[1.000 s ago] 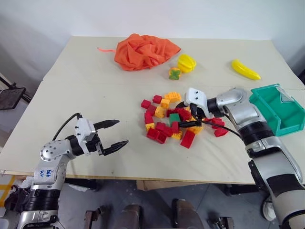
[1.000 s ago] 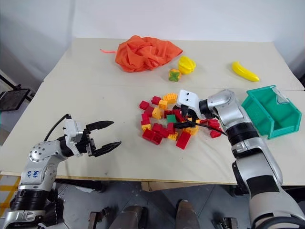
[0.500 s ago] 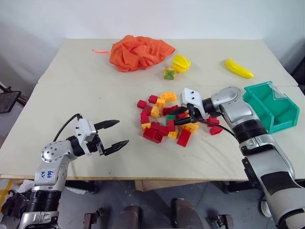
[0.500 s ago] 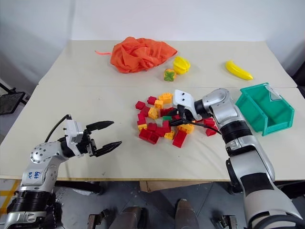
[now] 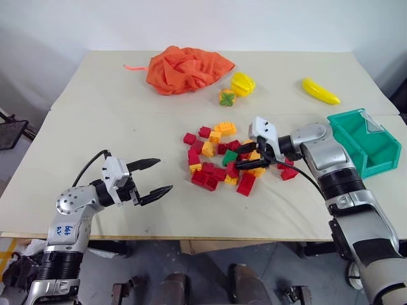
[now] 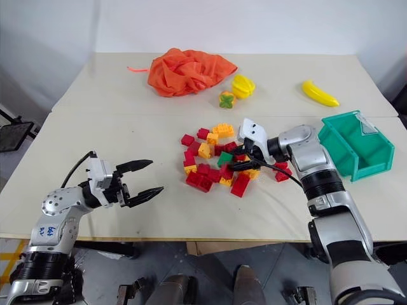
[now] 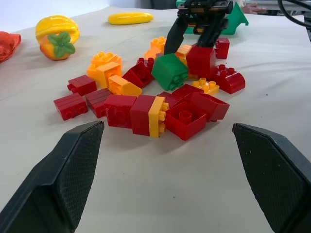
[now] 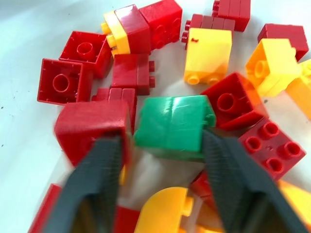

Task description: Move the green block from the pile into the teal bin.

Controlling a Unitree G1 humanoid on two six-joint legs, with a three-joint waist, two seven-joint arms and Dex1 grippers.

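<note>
The green block (image 8: 172, 127) sits tilted near the middle of the pile (image 5: 226, 159), propped on red bricks with yellow ones just behind it. In the right wrist view it lies between the 2 black fingers (image 8: 99, 179) of the right end effector (image 5: 244, 156). 1 finger seems to touch its side; the other presses against a red brick (image 8: 92, 128) that sits beside the block, though that brick is mostly outside the gap. The jaws stand partly spread around the green block, and I can't tell if it is gripped or only bracketed.

From the head camera the right arm reaches in from the bin side, its wrist angled down and toward the robot's left. The teal bin (image 5: 369, 141) stands at the right edge of the bench (image 5: 114, 127), well apart from the pile.

The left end effector (image 5: 156, 177) hovers over bare bench on the robot's left, jaws wide and holding nothing.

I read this as the grasping step: the block is not yet lifted. The next move calls for closing on the green block alone, which probably means shifting the finger off the red brick first. Otherwise the brick may be pinched along with it or lever the block loose. Then comes a lift clear of the pile and a swing right to the bin.

Beyond the pile lie an orange cloth bag (image 5: 187, 68), 2 toy vegetables (image 5: 236, 89) and a toy banana (image 5: 323, 91).
</note>
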